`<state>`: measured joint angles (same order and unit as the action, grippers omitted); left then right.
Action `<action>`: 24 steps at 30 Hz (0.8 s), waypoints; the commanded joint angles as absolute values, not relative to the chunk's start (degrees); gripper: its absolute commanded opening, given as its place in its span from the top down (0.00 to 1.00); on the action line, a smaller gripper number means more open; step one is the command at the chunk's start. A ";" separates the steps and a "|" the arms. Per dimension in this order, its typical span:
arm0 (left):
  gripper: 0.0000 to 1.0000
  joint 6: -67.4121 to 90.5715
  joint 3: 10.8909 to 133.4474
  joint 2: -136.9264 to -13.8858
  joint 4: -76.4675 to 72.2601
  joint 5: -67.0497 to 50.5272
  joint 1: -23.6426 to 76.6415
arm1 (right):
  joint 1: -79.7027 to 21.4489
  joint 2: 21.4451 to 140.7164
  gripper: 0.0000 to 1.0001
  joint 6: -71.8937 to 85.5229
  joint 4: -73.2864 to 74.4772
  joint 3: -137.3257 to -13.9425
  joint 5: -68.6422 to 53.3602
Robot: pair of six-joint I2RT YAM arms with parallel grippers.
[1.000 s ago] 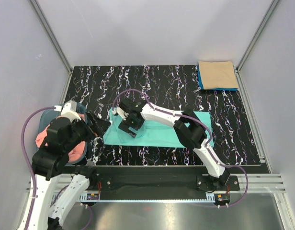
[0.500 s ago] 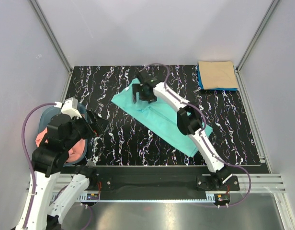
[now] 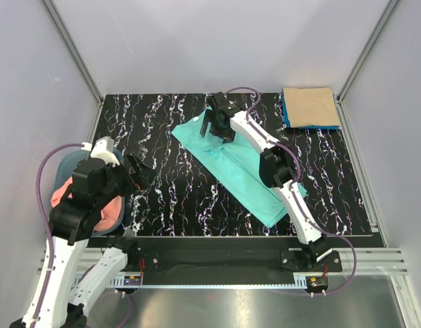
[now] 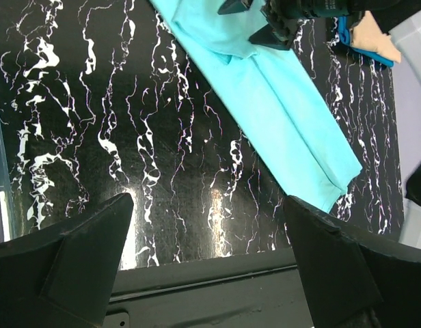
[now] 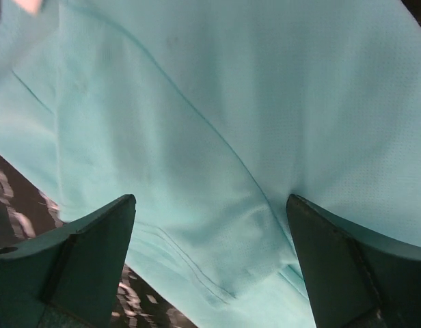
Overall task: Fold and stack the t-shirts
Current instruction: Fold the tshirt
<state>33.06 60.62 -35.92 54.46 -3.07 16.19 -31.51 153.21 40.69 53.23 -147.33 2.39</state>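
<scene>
Right gripper (image 3: 214, 128) wide open, empty, at turquoise-green t-shirt's (image 3: 241, 171) far edge, black table (image 3: 169, 198) alongside.

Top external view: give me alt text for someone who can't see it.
The right gripper, open, is over the far end of a turquoise-green t-shirt folded into a long diagonal strip on the black marbled table. A folded tan-beige shirt lies at the far right corner.

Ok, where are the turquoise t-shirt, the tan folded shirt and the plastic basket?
turquoise-green cloth t-shirt (image 3: 234, 171), top external view, middle of the folded strip.
tan-beige folded cloth shirt (image 3: 309, 107), top external view, top face.
blue-grey plastic basket (image 3: 59, 181), top external view, left rim.
</scene>
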 commanded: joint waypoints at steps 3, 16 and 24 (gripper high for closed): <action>0.01 36.03 60.82 -36.30 52.12 -4.83 16.44 | -32.17 136.80 0.00 17.34 50.80 -136.97 13.18; 0.01 41.04 56.69 -35.42 47.81 -12.39 16.44 | -32.70 106.10 0.00 5.36 44.49 -87.66 10.02; 0.01 42.36 55.72 -34.02 47.29 -13.97 16.44 | -32.87 104.23 0.00 5.19 37.62 -73.83 6.94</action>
<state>41.43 55.66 -35.05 50.22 -11.46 16.19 -32.36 105.03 6.63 43.94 -74.87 7.62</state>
